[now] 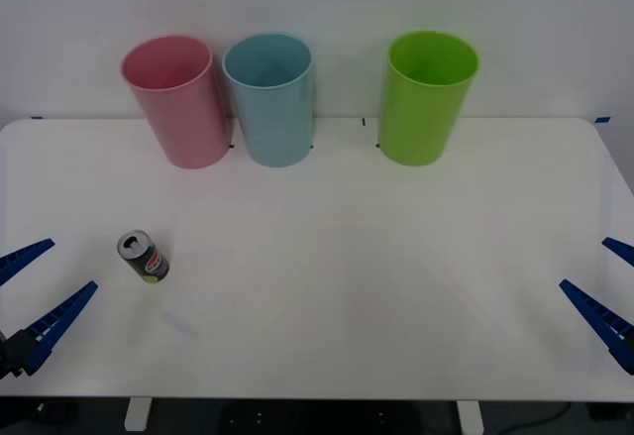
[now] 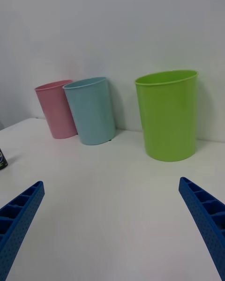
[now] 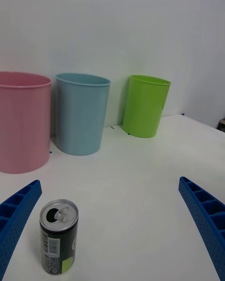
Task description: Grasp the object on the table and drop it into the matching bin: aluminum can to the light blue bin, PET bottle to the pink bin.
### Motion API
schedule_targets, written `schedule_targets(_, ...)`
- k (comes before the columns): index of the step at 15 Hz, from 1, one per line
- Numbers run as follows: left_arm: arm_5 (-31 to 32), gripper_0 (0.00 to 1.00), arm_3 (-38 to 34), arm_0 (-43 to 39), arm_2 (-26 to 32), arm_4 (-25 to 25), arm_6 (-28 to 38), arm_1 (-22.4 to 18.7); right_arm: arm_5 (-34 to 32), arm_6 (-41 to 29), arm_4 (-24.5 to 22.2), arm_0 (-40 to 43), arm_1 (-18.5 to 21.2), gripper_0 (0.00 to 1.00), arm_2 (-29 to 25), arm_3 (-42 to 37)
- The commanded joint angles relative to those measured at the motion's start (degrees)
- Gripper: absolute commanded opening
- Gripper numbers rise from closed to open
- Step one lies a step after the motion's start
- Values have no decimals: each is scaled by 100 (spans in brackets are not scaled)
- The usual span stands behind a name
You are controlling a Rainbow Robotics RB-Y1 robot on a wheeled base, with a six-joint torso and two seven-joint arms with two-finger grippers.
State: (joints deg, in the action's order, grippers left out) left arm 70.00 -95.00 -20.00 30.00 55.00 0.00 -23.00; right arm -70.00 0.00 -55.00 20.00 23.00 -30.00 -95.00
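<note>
Nearest me, low in the front view, the left gripper [image 1: 32, 293] is hanging over the near-left corner of the table [image 1: 396, 286] with its blue ribbed fingers [image 3: 18, 210] spread wide and nothing between them. The right gripper [image 1: 609, 291] is waiting at the near-right edge, its jaws equally wide apart and empty, well away from anything to pick up. The aluminum can [image 1: 145, 256] is standing upright on the left part of the table, just beyond and slightly to the right of the left gripper, silver top and pull-tab facing up; in the left wrist view it [image 3: 58, 236] is sitting close in, off-centre toward one finger and not between the two. At the far edge the pink bin [image 1: 178, 101] is standing leftmost with the light blue bin [image 1: 270, 98] just beside it on its right, and a green bin [image 1: 426, 96] farther right, apart from the pair. I am judging this as the opening step: the grasp is not yet made and the can is untouched. For the next move I am reckoning on the left arm, since the can is on its side; it calls for shifting to centre the can between the fingers, lowering to mid-body height, and closing squarely so the can is not tipped. The light blue bin, beyond the can and to its right, is the destination.
</note>
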Motion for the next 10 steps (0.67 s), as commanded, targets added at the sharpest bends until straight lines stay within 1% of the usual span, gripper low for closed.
schedule_targets(1,0,100,0,0,0,0,0,0,0,0,0,0,0,100,0,0)
schedule_targets(3,-4,100,95,-74,15,108,-9,94,0,0,0,0,0,100,0,0)
schedule_targets(10,-30,100,69,-109,-12,143,-18,76,0,0,0,0,0,100,0,0)
